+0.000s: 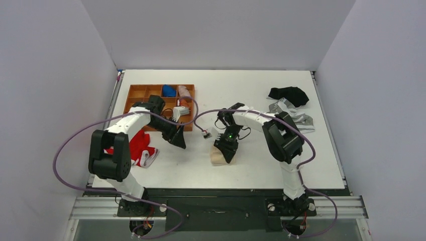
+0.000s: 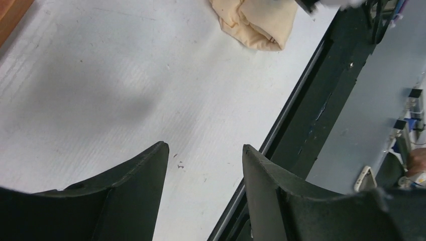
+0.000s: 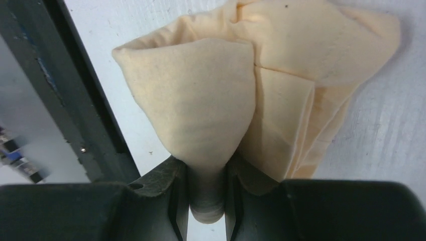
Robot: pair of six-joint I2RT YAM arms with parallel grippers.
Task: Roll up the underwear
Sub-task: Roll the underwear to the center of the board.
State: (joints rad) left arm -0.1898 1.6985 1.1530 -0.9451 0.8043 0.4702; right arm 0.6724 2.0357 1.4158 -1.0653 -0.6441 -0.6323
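Note:
The underwear (image 1: 218, 155) is a cream bundle of folded fabric lying near the table's front edge, at centre. My right gripper (image 1: 227, 152) stands over it, shut on a pinched fold of the underwear (image 3: 201, 115); the fold is squeezed between the jaws in the right wrist view. My left gripper (image 1: 179, 141) hangs above bare table to the left of the bundle, open with nothing between its fingers (image 2: 145, 175). In the left wrist view the underwear (image 2: 256, 22) lies well ahead of the fingers, near the table edge.
A wooden compartment tray (image 1: 145, 95) holding rolled garments stands at the back left. A red garment with white trim (image 1: 142, 146) lies by the left arm. A black garment (image 1: 289, 94) and a grey one (image 1: 296, 116) lie at the back right. The table's black front rail (image 2: 311, 115) runs close by.

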